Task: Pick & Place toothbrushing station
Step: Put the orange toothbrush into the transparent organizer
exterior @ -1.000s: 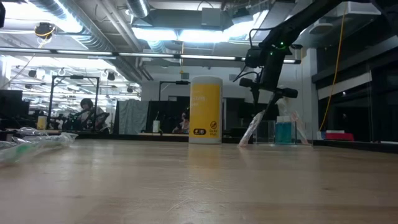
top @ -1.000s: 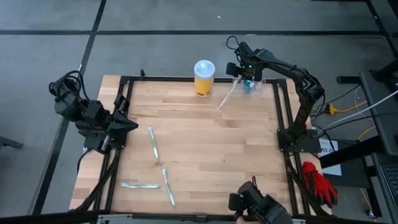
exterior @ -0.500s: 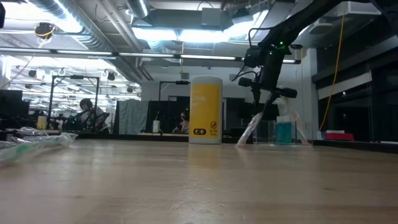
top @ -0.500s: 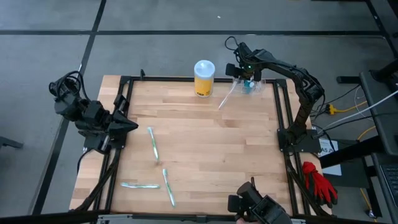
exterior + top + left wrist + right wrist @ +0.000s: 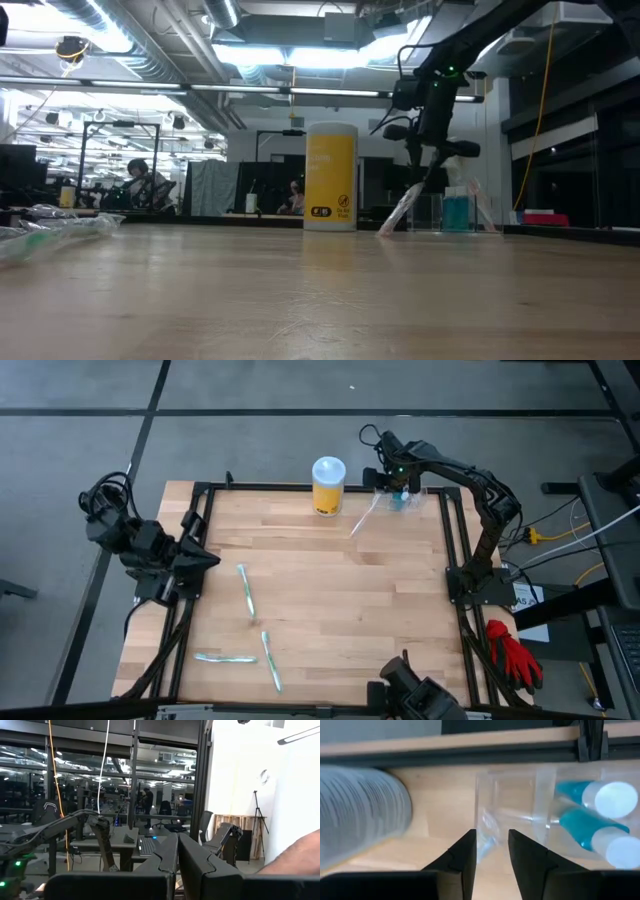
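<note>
Worktop light wood, plank-striped, black frame. Canister yellow with white lid, small dark print low on its face. Toothbrushing station clear, colourless; teal tubes with white caps inside. Toothbrushes on the wood pale green-white. Both arms black; right end effector fingers black. Red gloves off the worktop. Floor grey.

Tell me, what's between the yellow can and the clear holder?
A wrapped toothbrush slants down from the right gripper; otherwise bare table. The high view shows it.
</note>
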### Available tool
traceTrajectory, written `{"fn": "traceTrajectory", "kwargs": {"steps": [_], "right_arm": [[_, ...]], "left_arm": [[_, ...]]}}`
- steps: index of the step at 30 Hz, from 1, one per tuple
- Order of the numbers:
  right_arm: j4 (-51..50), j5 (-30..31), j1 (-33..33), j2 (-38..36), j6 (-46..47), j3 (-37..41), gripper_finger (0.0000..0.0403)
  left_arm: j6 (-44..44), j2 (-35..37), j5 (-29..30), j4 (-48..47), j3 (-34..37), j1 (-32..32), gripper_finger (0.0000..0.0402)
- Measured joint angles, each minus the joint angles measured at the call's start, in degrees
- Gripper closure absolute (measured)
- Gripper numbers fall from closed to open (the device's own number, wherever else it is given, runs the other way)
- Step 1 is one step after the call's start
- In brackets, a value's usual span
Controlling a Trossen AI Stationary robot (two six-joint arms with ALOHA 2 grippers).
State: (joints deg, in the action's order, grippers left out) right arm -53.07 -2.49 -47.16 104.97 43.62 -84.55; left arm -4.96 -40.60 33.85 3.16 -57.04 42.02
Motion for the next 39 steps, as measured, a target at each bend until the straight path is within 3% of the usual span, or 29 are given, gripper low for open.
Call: {"fn": "traceTrajectory", "kwargs": {"steps": [18,39], "right_arm": [[0.26,0.36,0.13,-0.01,0.72,0.02,0.0227],[3.77,0.10,0.50,-0.09,0.74,2.27,0.0225]], "left_arm": [[-0.49,0.01,-0.02,-0.02,0.00,0.00,0.0394],[-0.34,0.02,-0.04,0.06,0.00,0.00,0.0394]]}}
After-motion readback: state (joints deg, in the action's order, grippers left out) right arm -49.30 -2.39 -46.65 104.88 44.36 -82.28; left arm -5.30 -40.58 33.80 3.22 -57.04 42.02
